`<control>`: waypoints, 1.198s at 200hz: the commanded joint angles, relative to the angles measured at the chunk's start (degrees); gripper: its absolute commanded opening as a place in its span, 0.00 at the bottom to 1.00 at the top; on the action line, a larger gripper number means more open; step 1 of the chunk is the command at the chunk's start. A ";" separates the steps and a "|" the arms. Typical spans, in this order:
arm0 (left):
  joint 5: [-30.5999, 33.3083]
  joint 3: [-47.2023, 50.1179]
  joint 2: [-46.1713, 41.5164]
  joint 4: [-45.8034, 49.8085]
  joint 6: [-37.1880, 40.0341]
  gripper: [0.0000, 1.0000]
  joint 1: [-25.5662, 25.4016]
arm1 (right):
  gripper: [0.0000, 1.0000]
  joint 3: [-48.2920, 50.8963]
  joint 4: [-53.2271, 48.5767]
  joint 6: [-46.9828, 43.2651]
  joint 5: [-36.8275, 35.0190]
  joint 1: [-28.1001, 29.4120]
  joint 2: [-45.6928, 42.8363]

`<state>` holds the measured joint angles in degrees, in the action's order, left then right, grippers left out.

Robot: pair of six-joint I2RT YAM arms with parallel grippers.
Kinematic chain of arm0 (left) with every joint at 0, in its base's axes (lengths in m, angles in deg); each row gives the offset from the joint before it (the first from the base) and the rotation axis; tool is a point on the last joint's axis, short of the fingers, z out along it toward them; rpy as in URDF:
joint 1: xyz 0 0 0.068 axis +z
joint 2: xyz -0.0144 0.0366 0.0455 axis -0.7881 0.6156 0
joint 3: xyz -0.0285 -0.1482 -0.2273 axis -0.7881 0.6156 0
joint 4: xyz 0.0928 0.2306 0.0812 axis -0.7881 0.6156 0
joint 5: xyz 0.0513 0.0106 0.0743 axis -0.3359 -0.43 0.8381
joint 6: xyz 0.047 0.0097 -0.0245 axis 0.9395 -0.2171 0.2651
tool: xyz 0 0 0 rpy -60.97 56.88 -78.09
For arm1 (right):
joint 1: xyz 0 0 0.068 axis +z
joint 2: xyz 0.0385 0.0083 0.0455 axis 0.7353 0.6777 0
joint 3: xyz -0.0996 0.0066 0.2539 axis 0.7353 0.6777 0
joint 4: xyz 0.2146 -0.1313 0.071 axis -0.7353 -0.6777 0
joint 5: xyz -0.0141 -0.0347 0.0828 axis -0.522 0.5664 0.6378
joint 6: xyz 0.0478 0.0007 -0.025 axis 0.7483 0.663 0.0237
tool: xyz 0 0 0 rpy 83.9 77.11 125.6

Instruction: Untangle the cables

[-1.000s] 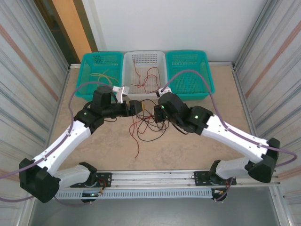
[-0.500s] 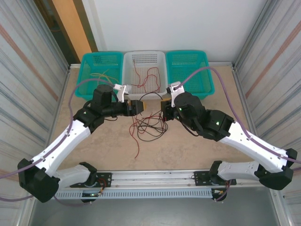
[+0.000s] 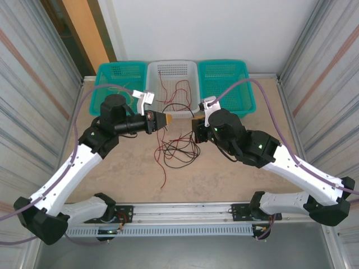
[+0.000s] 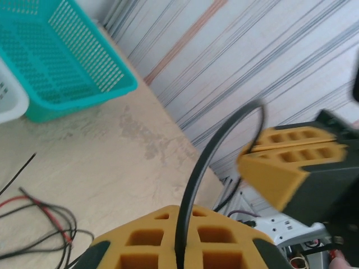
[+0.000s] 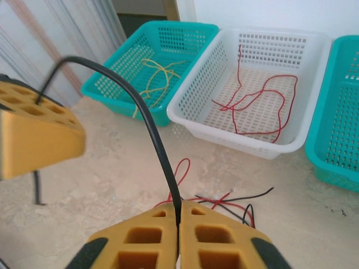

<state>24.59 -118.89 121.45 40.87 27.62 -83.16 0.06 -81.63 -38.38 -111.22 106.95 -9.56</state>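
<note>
A black cable (image 3: 179, 113) arcs in the air between my two grippers. My left gripper (image 3: 165, 119) is shut on one end of it (image 4: 221, 137), the strand pinched between the yellow pads (image 4: 146, 241). My right gripper (image 3: 195, 122) is shut on the same cable partway along, clamped between its pads (image 5: 216, 235). Below them a loose tangle of red and black cables (image 3: 176, 150) lies on the table; it also shows in the right wrist view (image 5: 235, 200). Yellowish cables (image 3: 122, 89) lie in the left teal basket, a red cable (image 3: 178, 92) in the white basket.
Three baskets stand along the back edge: a teal basket (image 3: 120, 65), a white basket (image 3: 171, 63) and a second teal basket (image 3: 224, 63). Corrugated metal walls (image 3: 33, 84) close both sides. A rail (image 3: 185, 210) runs along the near edge.
My left gripper has shut on the black cable and lifted back toward the baskets. My right arm rose a second ago, then held still.
</note>
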 commanded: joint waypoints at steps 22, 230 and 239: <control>-7.15 -1.52 -4.12 -15.52 -7.04 0.00 -0.79 | 0.49 2.02 4.14 0.83 -0.80 -1.17 -2.30; -7.77 -0.58 -3.50 -26.08 -14.14 0.00 0.13 | 0.65 13.59 13.85 1.05 11.32 -4.07 -13.31; -8.03 -0.55 -3.36 -26.26 -14.35 0.00 0.15 | 0.66 14.47 15.62 0.78 12.86 -4.07 -14.14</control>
<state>17.40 -119.63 118.13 17.46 14.52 -83.47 12.50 -70.52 -35.46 -101.25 102.56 -21.71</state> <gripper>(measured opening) 0.076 0.648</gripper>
